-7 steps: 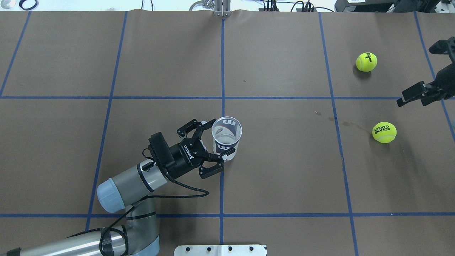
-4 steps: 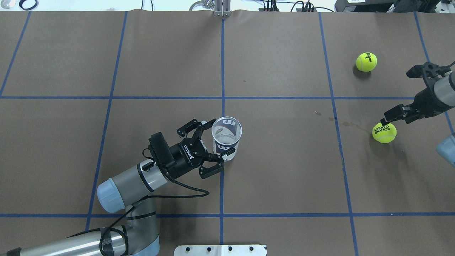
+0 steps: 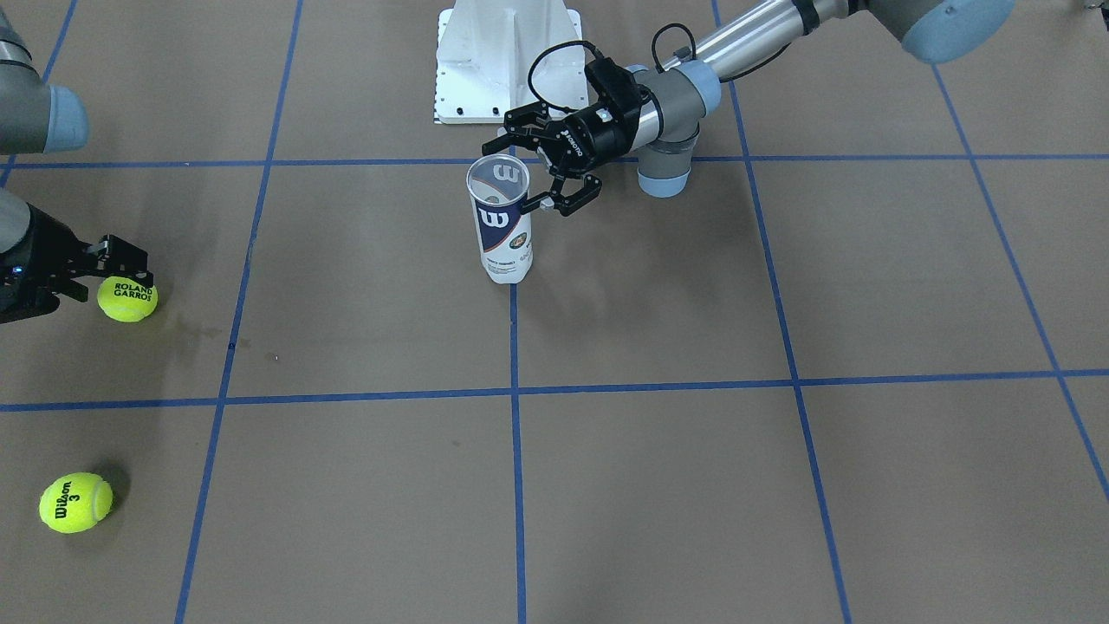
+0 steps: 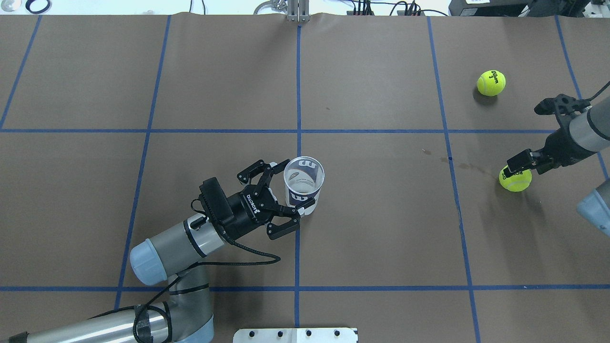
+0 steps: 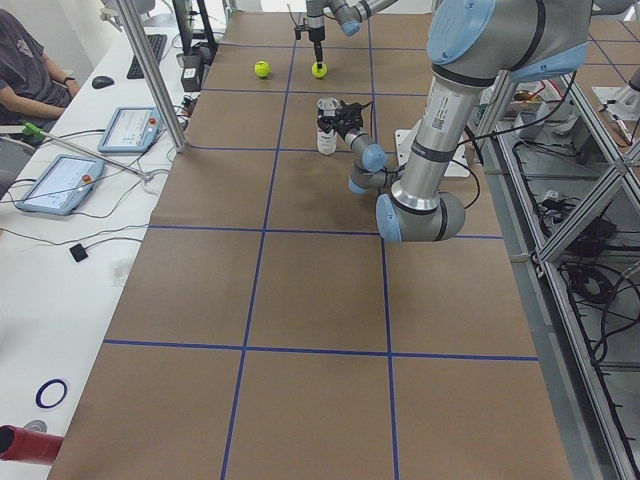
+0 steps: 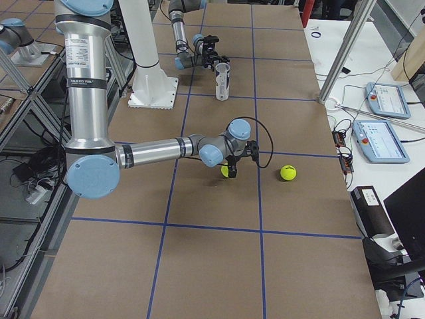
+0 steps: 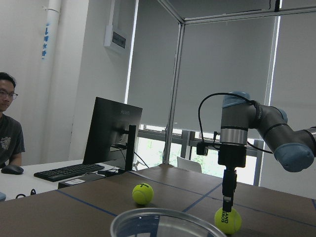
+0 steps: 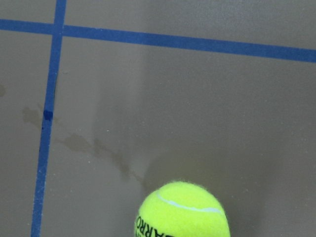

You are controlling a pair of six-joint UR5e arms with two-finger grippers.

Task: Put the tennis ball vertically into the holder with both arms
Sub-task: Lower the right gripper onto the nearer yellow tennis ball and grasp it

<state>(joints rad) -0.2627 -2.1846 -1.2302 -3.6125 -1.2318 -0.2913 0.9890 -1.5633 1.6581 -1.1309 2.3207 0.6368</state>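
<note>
The holder [image 4: 304,178] stands upright near the table's middle, its open mouth up; it is a clear can with a navy "W" label [image 3: 501,230]. My left gripper [image 4: 291,185] is open around it near the top, one finger on each side. A yellow "Roland Garros" tennis ball [image 4: 514,180] lies at the right. My right gripper [image 4: 522,164] points down just above it and looks open in the front view [image 3: 108,277]. The right wrist view shows this ball [image 8: 182,210] at the bottom edge, with no fingers in sight. A second yellow "Wilson 3" ball [image 4: 491,83] lies further back.
The white pedestal base [image 3: 507,61] stands at the robot's edge of the table. Blue tape lines cross the brown table cover [image 4: 381,228]. A desk with tablets [image 5: 130,125] and a seated person [image 5: 20,70] lies beyond the far edge.
My right arm has swung in from the right edge and down, so its gripper now sits just over the Roland Garros ball. The left gripper and the holder have not moved.
</note>
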